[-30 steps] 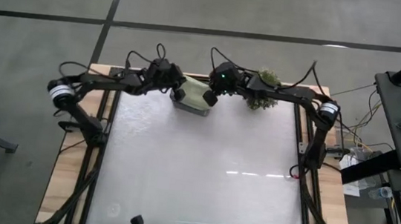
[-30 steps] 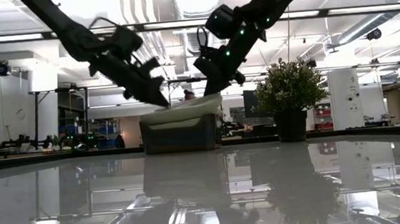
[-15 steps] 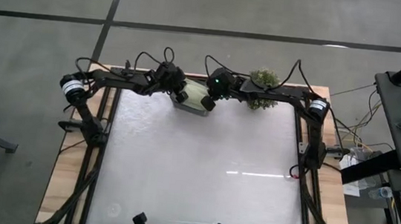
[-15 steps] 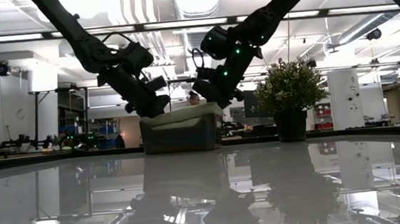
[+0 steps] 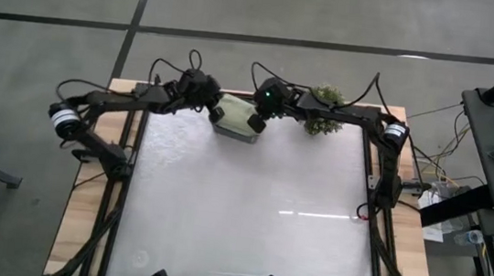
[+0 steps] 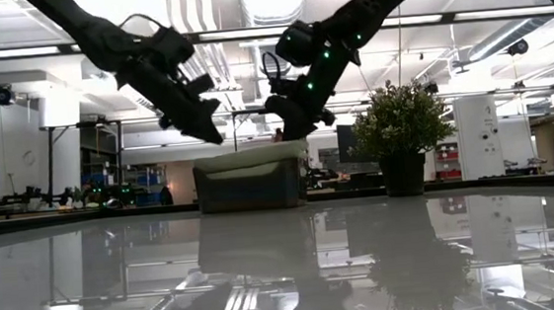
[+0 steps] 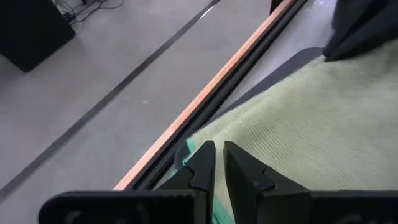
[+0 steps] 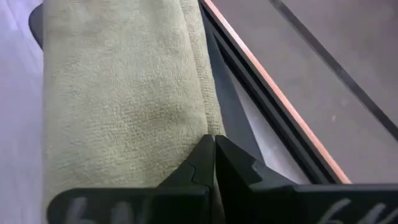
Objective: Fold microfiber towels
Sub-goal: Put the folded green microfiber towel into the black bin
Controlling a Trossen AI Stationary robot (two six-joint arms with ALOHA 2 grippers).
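Folded sage-green microfiber towel point(image 5: 236, 114), nubby ribbed pile, lies atop a small dark grey rectangular tray point(image 6: 248, 185) at the table's far edge, beside a bushy green potted plant point(image 6: 401, 130). Left gripper point(image 7: 215, 163) hangs above the towel's left end, fingers nearly together, holding nothing. Right gripper point(image 8: 214, 155), fingers pressed shut, is at the towel's right edge. Only the left wrist view shows a teal-blue sliver point(image 7: 200, 151) beneath the towel.

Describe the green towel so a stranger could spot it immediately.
Look along the white table's far edge, between the two arms. A small dark grey tray sits left of the potted plant; the pale sage towel lies folded on top of it, the only soft, light thing there.
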